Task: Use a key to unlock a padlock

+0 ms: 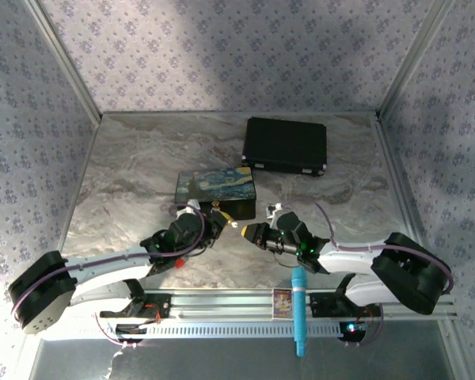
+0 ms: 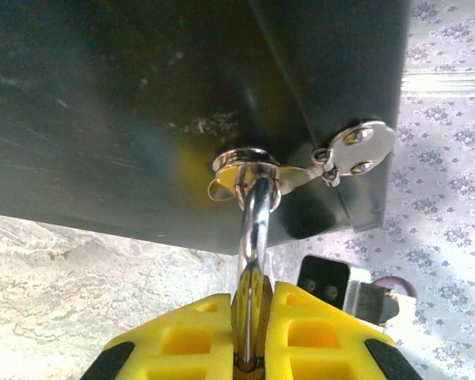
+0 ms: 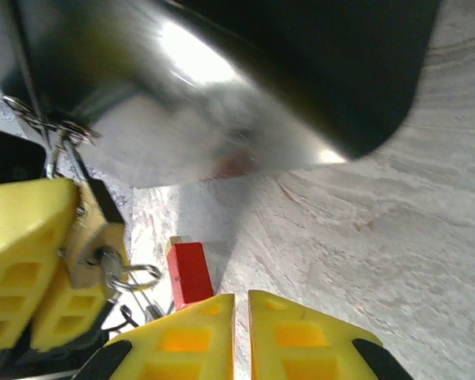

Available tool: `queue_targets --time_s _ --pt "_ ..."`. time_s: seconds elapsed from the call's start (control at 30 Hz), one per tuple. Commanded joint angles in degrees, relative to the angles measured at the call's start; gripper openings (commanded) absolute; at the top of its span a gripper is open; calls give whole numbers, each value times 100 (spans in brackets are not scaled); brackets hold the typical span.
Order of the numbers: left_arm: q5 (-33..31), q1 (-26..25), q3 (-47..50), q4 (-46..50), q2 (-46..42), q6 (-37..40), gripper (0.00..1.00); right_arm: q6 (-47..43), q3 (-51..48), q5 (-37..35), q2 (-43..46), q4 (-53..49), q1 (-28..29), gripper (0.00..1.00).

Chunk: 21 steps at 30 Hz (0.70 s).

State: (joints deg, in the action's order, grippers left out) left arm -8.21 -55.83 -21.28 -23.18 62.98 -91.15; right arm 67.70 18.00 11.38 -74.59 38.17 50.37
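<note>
Left arm (image 1: 103,273) runs low over the desk from its base, forearm angled in toward the middle. Left gripper (image 1: 215,214) has its jaws pressed tight on the padlock (image 3: 91,244), with a yellow finger (image 2: 198,332) flat on either side of it. Right arm (image 1: 356,257) comes in from the opposite side, elbow bent near its base. Right gripper (image 1: 247,230) sits just beside the left jaws, nearly tip to tip, its own jaws drawn together to a thin slit.

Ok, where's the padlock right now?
The padlock sits pinched in the left claw, its shackle running up through the hasp on the near side of the painted box, mid-table in the top view.
</note>
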Motion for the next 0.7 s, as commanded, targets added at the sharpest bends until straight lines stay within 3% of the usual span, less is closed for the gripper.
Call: queue_targets --time_s 0.0,0.3,0.43,0.53,0.67 --pt "-10 -128 -183 -210 -102 99 0 -298 382 -21 32 -216 4 12" --pt "-26 -367 -75 -705 193 -45 0 -446 837 20 -324 -432 113 12" --pt "-204 -349 -92 -109 -129 46 0 -733 692 -172 -62 -915 102 13" --pt "-312 -325 -156 406 -421 175 0 -1542 772 -578 518 -2286 185 23" --pt "-232 -214 -135 627 -601 206 0 -3052 1118 -909 1187 -4030 323 45"
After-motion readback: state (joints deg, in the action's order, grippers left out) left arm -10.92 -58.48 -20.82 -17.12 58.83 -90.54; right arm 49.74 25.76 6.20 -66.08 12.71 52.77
